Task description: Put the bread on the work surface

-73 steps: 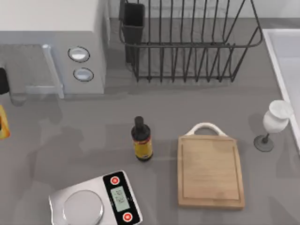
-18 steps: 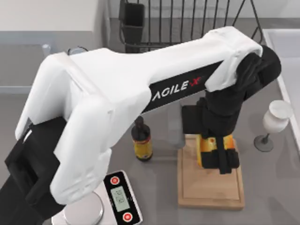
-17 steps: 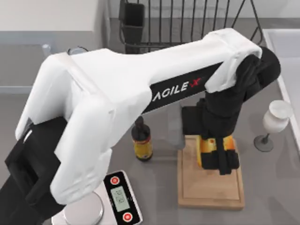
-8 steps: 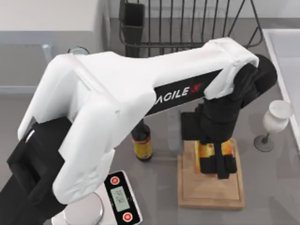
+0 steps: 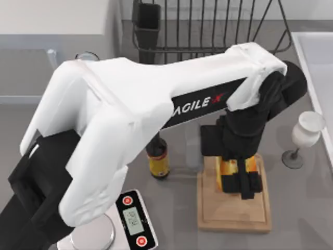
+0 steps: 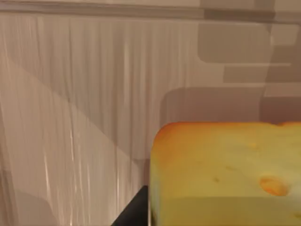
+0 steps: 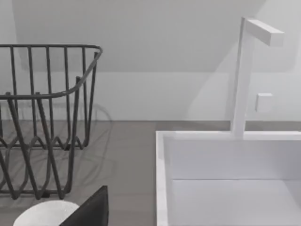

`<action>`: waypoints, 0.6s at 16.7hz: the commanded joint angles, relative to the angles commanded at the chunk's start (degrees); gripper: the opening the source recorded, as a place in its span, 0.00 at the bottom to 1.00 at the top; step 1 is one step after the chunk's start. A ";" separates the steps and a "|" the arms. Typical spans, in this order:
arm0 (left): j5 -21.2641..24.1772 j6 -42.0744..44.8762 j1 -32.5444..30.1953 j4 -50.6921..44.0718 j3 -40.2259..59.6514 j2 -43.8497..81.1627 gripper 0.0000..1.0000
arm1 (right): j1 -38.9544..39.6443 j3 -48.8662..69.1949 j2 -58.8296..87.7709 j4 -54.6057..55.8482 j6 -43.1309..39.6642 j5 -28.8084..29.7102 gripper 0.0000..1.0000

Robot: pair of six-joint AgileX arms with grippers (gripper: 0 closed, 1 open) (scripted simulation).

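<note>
Nearest you, at the near left of the counter, the silver-and-black kitchen scale is sitting partly under the left arm, which is reaching across the table toward the right. Just beyond the scale, the dark bottle with a yellow label is standing upright, apart from the cutting board to its right. The left gripper is hanging over the far half of that board, its fingers clamped on the bread, which is showing golden-orange between the black fingers. In the left wrist view the bread is sitting above the pale wood grain of the board; you cannot tell whether it is touching the wood. To the right of the board, a white wine glass is standing near the sink edge. Farthest away, the black wire dish rack is standing along the back. The right wrist view is facing the rack and the white sink.
</note>
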 joint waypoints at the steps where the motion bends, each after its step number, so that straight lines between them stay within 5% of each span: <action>1: 0.00 0.00 0.00 0.00 0.00 0.00 0.75 | 0.00 0.00 0.00 0.00 0.00 0.00 1.00; 4: 0.00 0.00 0.00 0.00 0.00 0.00 0.98 | 0.00 0.00 0.00 0.00 0.00 0.00 1.00; 10: 0.00 0.00 0.00 0.00 0.00 0.00 1.00 | 0.00 0.00 0.00 0.00 0.00 0.00 1.00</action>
